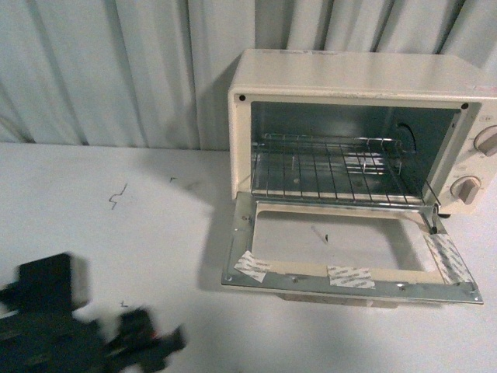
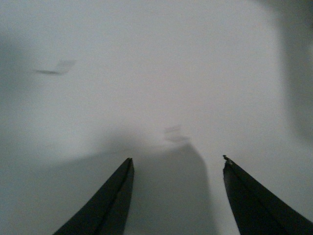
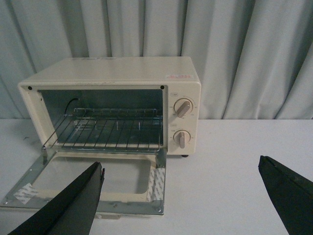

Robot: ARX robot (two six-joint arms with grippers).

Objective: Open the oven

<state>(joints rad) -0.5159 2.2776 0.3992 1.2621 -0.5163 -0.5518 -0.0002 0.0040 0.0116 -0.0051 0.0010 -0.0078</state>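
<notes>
The oven is sitting at two o'clock on the white table, its glass-paned door already lying flat, so the job looks finished. The left hand, blurred at seven o'clock, is half open and the right hand is gaping wide, both empty. Best to retreat without bumping the metal-framed door. The cream casing looks smooth; the wire rack is gleaming.

Dim, flat, cool light throughout. Soft shadow under the oven door. Motion-blurred left gripper well apart from the oven. Hazy left wrist view, smeared marks, grey shadow between the fingers.
</notes>
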